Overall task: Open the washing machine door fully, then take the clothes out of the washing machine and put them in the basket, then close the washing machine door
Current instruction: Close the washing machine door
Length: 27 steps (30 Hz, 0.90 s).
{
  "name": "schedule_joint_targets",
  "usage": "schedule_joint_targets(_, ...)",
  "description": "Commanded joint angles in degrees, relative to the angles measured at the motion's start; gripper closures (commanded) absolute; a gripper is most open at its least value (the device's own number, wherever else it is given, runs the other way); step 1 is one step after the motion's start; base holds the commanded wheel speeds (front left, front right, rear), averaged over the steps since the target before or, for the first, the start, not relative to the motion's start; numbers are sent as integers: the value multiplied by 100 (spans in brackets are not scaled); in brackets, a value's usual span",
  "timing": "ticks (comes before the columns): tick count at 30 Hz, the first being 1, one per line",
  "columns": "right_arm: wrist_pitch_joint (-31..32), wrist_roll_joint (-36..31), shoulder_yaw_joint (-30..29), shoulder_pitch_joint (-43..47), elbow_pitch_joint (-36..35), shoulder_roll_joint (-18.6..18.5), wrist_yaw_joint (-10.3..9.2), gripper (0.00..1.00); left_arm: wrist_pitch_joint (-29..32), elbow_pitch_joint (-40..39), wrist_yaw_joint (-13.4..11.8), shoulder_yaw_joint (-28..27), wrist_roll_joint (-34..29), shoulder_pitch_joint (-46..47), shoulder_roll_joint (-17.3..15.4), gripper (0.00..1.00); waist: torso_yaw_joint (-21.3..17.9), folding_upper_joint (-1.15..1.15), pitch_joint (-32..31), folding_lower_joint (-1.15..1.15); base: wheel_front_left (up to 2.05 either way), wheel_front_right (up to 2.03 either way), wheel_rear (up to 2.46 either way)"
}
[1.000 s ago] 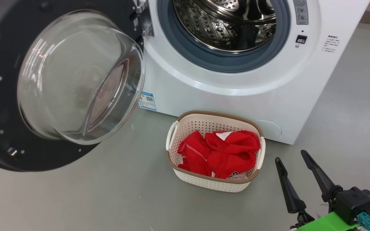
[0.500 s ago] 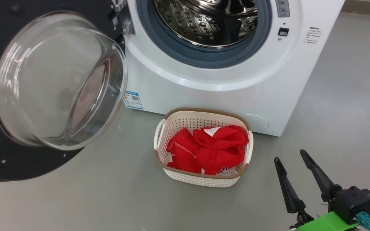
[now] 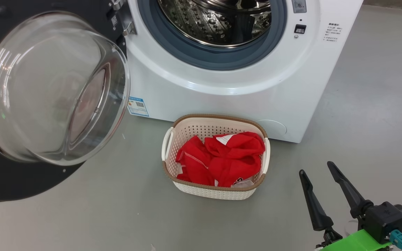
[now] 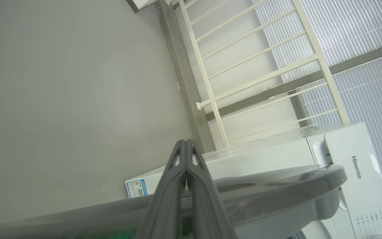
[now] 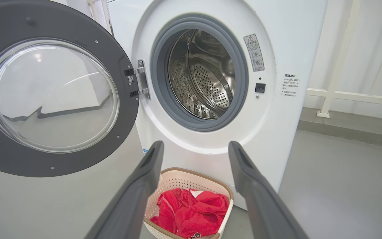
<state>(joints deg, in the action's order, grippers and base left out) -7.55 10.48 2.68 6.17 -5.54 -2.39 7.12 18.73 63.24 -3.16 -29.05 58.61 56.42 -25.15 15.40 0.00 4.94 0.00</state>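
Observation:
The washing machine [image 3: 222, 97] stands with its steel drum [image 3: 215, 21] showing no clothes inside. The washing machine door [image 3: 54, 87] hangs wide open on the left, glass bowl bulging toward me. On the floor in front sits the basket [image 3: 218, 119] with the red clothes [image 3: 222, 160] piled in it. My right gripper [image 3: 315, 168] is open and holds nothing, low to the right of the basket. In the right wrist view its fingers [image 5: 144, 186] frame the basket [image 5: 194, 174] and clothes [image 5: 191, 212]. My left gripper [image 4: 185, 143] is shut on nothing, above the door's glossy rim [image 4: 277, 186].
Grey floor [image 3: 117, 216] spreads around the basket. A blue label sticker [image 3: 138, 106] marks the machine's lower left front. A white railing [image 4: 230, 66] and window blinds [image 4: 360, 39] stand behind the machine, with a low kerb [image 5: 350, 127] along the wall.
The whole head picture has shifted left and up, so the camera moved. Door, basket and clothes keep their places relative to each other. Both grippers keep their states.

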Motion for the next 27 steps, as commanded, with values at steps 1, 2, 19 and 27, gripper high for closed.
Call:
schedule_joint_targets(1,-34,-51,105,-192,-179,-70,36,0,202,-95,128,39,63,85,-336,100,12,0,12,0,0,0,0)
schedule_joint_targets(2,-42,-51,92,-192,-176,-70,36,0,277,-93,160,45,83,89,-328,100,23,0,16,0,0,0,0)
schedule_joint_targets(19,-125,-29,59,-213,-94,-56,36,0,1220,-280,576,58,462,52,14,100,272,0,16,0,0,0,0)
schedule_joint_targets(27,-171,3,77,-218,-49,-52,36,0,1484,-496,645,97,554,-18,193,100,351,0,-28,0,0,0,0)
